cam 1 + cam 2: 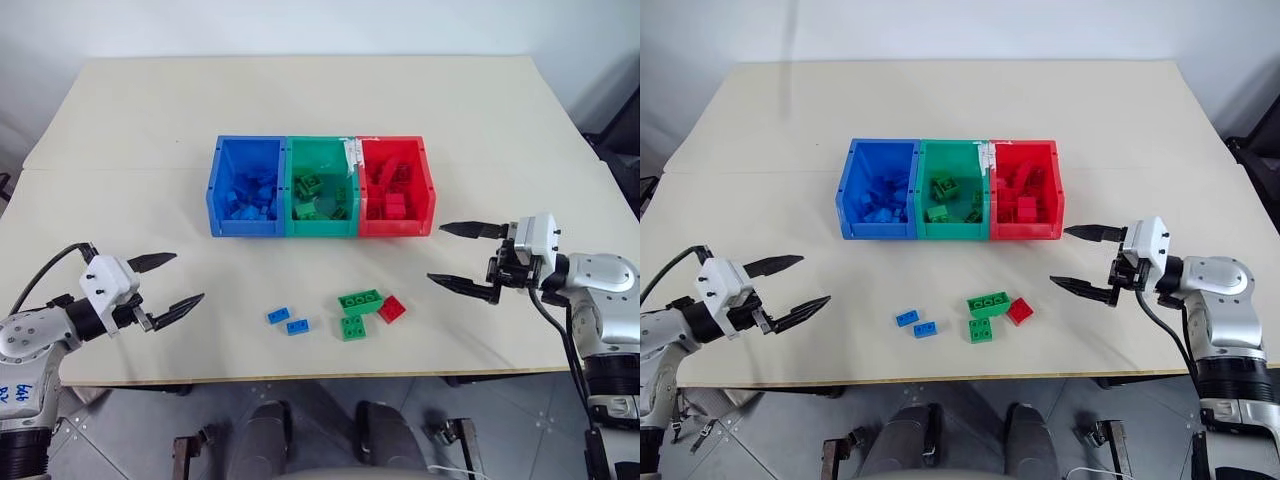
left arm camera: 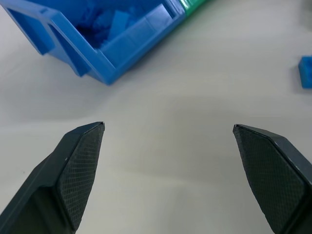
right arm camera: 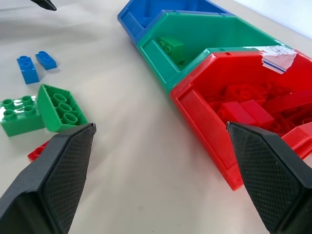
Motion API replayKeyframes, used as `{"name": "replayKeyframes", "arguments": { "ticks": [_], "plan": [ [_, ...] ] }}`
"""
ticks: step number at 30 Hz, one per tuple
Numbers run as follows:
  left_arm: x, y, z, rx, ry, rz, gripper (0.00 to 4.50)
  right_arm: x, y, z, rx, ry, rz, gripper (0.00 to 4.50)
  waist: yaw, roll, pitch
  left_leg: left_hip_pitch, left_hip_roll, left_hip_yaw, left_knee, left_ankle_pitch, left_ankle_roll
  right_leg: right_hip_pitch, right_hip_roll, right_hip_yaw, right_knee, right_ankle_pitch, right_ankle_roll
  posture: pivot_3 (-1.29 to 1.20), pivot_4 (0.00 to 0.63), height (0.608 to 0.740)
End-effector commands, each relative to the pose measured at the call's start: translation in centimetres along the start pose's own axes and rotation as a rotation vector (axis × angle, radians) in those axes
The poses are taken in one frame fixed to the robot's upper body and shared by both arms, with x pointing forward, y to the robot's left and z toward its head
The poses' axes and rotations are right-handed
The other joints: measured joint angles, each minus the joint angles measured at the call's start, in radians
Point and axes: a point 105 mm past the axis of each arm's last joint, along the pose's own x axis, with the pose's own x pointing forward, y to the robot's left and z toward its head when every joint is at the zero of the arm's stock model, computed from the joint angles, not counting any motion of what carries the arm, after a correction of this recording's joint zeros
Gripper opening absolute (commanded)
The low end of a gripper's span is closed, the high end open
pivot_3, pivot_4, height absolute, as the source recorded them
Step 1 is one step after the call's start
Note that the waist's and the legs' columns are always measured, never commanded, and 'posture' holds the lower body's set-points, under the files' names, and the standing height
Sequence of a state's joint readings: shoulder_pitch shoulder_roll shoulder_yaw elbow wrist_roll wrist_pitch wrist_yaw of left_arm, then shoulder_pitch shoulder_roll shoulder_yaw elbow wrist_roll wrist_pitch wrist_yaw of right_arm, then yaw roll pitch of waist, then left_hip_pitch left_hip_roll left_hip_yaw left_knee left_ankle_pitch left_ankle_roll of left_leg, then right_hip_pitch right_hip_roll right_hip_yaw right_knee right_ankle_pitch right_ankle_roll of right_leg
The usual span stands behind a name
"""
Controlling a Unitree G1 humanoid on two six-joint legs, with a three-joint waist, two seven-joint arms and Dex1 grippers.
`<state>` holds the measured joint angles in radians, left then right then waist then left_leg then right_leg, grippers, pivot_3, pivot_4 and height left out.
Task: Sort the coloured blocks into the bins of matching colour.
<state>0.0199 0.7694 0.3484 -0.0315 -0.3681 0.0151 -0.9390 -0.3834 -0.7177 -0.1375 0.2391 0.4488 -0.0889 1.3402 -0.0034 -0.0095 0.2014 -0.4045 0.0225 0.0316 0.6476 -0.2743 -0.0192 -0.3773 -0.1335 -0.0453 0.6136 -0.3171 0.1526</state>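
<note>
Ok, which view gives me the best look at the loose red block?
The left eye view: the red block lies fully visible on the table, touching the green blocks. The right eye view shows it the same way. In the right wrist view a claw finger hides most of it.

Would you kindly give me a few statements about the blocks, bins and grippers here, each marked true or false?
1. Five loose blocks lie on the table in front of the bins. True.
2. The green bin stands between the blue bin and the red bin. True.
3. The left gripper holds a blue block. False: its jaws are open and empty.
4. The red block lies beside the blue blocks. False: it lies beside the green blocks.
5. The right gripper is open. True.
</note>
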Motion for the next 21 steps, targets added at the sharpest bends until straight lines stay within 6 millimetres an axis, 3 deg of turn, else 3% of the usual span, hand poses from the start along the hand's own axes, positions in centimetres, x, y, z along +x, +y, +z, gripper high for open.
{"name": "replayKeyframes", "arguments": {
  "ticks": [1, 6, 10, 14, 17, 21],
  "plan": [
    [-0.1, 0.5, 1.1, 0.047, 0.002, 0.021, 4.48, 0.0, -0.2, 0.6, -0.03, -0.021, -0.014, 4.5, 0.0, 0.0, 0.0, 0.0, 0.0, 0.0, 0.0, 0.0, 0.0, 0.0, 0.0, 0.0, 0.0, 0.0, 0.0, 0.0, 0.15, 0.74],
    [1.8, -1.2, 2.4, 0.026, -0.057, -0.08, 4.48, -1.4, 0.3, 0.2, -0.026, 0.011, -0.025, 4.5, 0.005, 0.0, 0.0, 0.0, 0.0, 0.0, 0.0, 0.0, 0.0, 0.0, 0.0, 0.0, 0.0, 0.0, 0.0, 0.0, 0.15, 0.74],
    [4.0, -4.1, 3.4, 0.009, -0.107, -0.224, 4.48, -4.7, 0.2, -0.7, -0.013, 0.091, -0.096, 4.5, 0.01, 0.0, 0.0, 0.0, -0.001, 0.001, 0.001, -0.001, 0.001, 0.0, -0.001, 0.0, 0.0, 0.0, 0.0, 0.0, 0.15, 0.74],
    [6.2, -8.3, 4.4, 0.064, -0.154, -0.416, 4.48, -7.4, 1.5, -2.6, 0.025, 0.193, -0.108, 4.5, 0.007, 0.0, 0.0, 0.0, 0.0, 0.002, 0.001, -0.001, 0.001, 0.0, 0.0, 0.0, -0.001, 0.0, 0.0, 0.0, 0.15, 0.74],
    [6.8, -9.4, 4.9, 0.074, -0.177, -0.464, 4.48, -7.6, 1.9, -3.3, 0.038, 0.208, -0.096, 4.5, -0.001, 0.0, 0.0, 0.001, 0.001, 0.003, 0.002, -0.001, 0.001, 0.001, 0.001, 0.0, -0.001, 0.0, 0.0, 0.0, 0.15, 0.74],
    [6.6, -10.1, 4.9, 0.041, -0.168, -0.502, 4.48, -5.8, 2.5, -3.6, 0.057, 0.196, 0.005, 4.5, -0.007, 0.0, 0.0, 0.005, 0.004, 0.007, 0.002, -0.001, 0.0, 0.001, 0.002, 0.0, -0.001, 0.0, 0.0, 0.0, 0.15, 0.74]
  ]
}}
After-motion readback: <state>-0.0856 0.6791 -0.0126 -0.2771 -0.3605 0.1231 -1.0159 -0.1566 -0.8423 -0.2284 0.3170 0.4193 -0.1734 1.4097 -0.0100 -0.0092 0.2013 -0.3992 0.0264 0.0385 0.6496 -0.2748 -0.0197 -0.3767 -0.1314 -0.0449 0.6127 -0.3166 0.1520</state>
